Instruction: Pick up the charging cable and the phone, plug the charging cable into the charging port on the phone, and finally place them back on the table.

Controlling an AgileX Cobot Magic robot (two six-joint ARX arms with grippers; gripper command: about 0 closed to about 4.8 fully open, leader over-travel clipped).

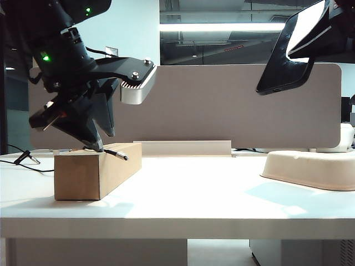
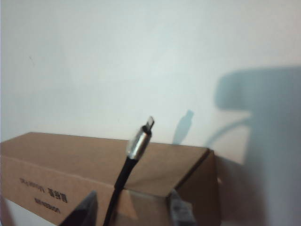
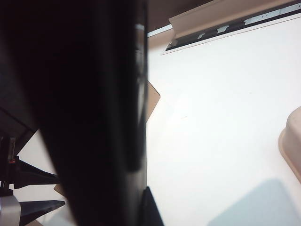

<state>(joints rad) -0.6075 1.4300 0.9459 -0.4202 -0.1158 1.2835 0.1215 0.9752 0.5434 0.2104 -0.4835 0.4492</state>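
Counter (image 1: 183,194) carries one cardboard box (image 1: 94,172), printing unreadable, and one cream tray (image 1: 313,169). One charging cable (image 2: 134,153) lies between the released left fingers (image 2: 131,209); the right fingers (image 3: 146,207) are clenched on one phone (image 1: 288,50).

**Phone fills the right wrist view**

The phone (image 3: 89,113), dark and glossy, blocks most of the frame, clamped in the right gripper (image 3: 141,207). Beyond it lies the white surface (image 3: 216,117), a cream tray (image 3: 292,146) at its edge.

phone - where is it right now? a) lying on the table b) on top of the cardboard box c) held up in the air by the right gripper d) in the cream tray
c: the phone hangs high above the table, clamped in the right gripper; the left gripper stands open at the charging cable.
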